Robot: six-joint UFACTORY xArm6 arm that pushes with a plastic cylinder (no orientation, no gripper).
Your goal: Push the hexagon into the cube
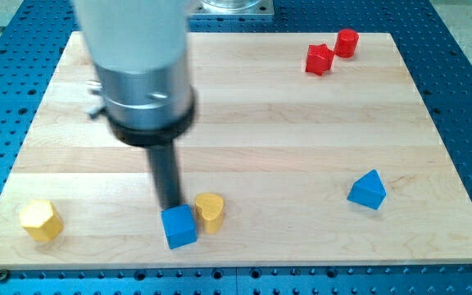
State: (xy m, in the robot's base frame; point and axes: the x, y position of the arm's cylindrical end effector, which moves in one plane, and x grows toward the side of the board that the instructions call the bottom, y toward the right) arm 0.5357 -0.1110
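- My tip [171, 206] sits low on the wooden counter [244, 123], just above the blue cube [179, 226] at the view's bottom, and appears to touch or nearly touch the cube's upper edge; the rod's very end is partly hidden behind the cube.
- The rig carries no fingers, so there is nothing to open or close; the bare rod can only shove things along the surface.
- The yellow hexagon [40, 220], the block I am to move, lies near the view's bottom-left corner, well apart from the cube and from my tip.
- A yellow heart-shaped block [210, 212] stands just beside the cube on the view's right, touching it or nearly so.
- By my judgement, the tip is on the wrong block for the push: to drive the hexagon toward the view's right, it needs to get round to the hexagon's left side.
- The hexagon and cube lie at nearly the same height in the view, so a near-straight rightward push should join them.
- The heart may be knocked along if the cube shifts.
- A blue triangular block [368, 190] sits alone at the view's right; a red star-like block [319, 60] and a red cylinder [347, 43] pair up at the view's top right, clear of the work.
- No containers appear anywhere on the counter.
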